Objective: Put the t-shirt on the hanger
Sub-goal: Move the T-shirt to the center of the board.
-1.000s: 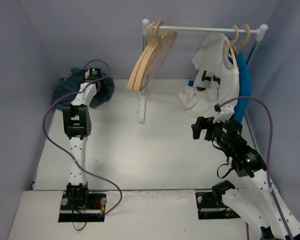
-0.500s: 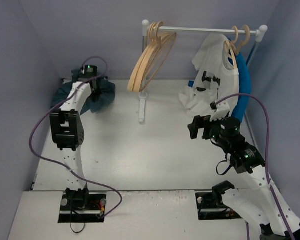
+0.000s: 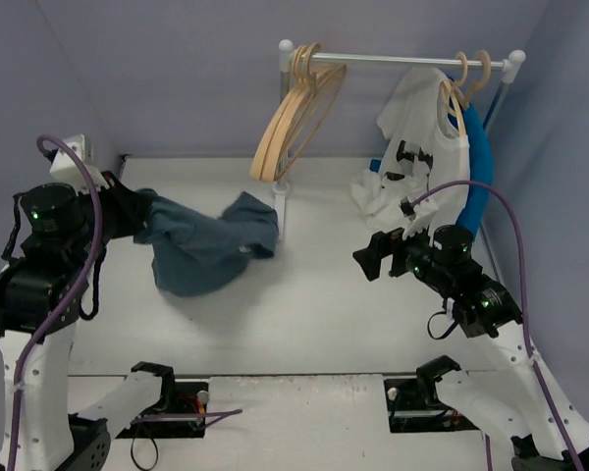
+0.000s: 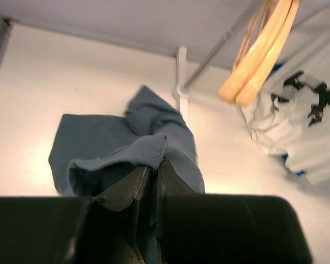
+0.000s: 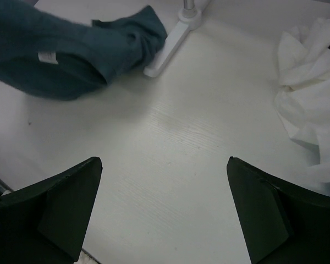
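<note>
The slate-blue t-shirt (image 3: 211,247) is stretched out from my left gripper (image 3: 133,214) toward the rack's foot, its far part resting on the table. In the left wrist view the left gripper (image 4: 157,165) is shut on a fold of the t-shirt (image 4: 126,137). The hanger (image 3: 293,123) hangs empty among like wooden ones at the left end of the rail. My right gripper (image 3: 368,260) hovers over the table's right half, open and empty. Through the right wrist view the right gripper (image 5: 164,162) faces the t-shirt (image 5: 60,49) from a distance.
A white rack with its rail (image 3: 393,59) and foot (image 3: 278,211) stands at the back. A white printed t-shirt (image 3: 417,147) and a bright blue garment (image 3: 476,167) hang on hangers at the rail's right end. Purple walls close in on both sides.
My left gripper shut on the t-shirt in the far left corner, then the arm pulled back and up, dragging it toward the table's middle. The right gripper drifted slightly left.
</note>
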Robot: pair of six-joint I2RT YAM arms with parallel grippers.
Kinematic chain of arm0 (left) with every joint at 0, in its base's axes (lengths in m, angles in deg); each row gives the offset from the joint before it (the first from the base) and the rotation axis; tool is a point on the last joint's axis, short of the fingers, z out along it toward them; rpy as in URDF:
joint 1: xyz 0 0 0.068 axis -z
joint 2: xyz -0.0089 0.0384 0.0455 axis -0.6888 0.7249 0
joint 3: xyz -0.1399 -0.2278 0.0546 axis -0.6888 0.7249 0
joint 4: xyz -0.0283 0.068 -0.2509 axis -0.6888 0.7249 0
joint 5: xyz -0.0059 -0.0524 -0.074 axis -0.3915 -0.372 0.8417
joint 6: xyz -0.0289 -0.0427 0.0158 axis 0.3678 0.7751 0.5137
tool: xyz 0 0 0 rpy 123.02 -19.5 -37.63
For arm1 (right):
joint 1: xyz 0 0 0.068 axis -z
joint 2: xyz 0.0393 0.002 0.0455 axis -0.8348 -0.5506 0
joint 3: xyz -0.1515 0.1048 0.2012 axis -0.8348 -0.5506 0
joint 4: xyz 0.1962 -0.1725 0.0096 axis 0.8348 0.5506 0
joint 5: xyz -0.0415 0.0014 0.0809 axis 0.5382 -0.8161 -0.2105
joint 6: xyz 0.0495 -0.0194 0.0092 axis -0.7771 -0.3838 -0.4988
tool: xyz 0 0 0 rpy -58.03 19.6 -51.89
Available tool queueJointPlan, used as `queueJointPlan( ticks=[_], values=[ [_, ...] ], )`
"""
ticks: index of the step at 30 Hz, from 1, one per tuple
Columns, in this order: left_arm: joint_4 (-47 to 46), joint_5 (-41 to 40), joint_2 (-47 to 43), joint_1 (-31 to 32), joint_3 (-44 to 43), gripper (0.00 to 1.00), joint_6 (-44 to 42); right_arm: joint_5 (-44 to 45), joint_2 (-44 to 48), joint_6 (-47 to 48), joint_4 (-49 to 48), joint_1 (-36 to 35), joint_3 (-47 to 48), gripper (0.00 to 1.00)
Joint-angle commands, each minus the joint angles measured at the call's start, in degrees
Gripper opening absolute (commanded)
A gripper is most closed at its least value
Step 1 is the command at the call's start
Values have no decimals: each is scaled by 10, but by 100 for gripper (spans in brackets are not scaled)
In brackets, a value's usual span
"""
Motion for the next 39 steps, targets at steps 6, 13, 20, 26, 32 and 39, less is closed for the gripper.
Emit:
queueJointPlan(
  ticks=[6,13,20,26,32,39],
  values=[
    [45,29,-57,0,104,0,43,-73,-78,-36,-69,-63,-7,87],
    [44,-40,-63,-2,196,0,56,15,-175,-90,-159,-204,-20,85],
    [41,-116,-52,-5,220,0,72,136,-309,-105,-267,-374,-45,86],
    [40,-147,-48,-9,234,0,64,196,-371,-138,-349,-408,-77,83],
    [25,-157,-38,-16,242,0,68,239,-407,-166,-376,-443,-92,77],
    [24,-149,-29,-16,228,0,59,259,-457,-202,-412,-465,-109,75]
  ],
)
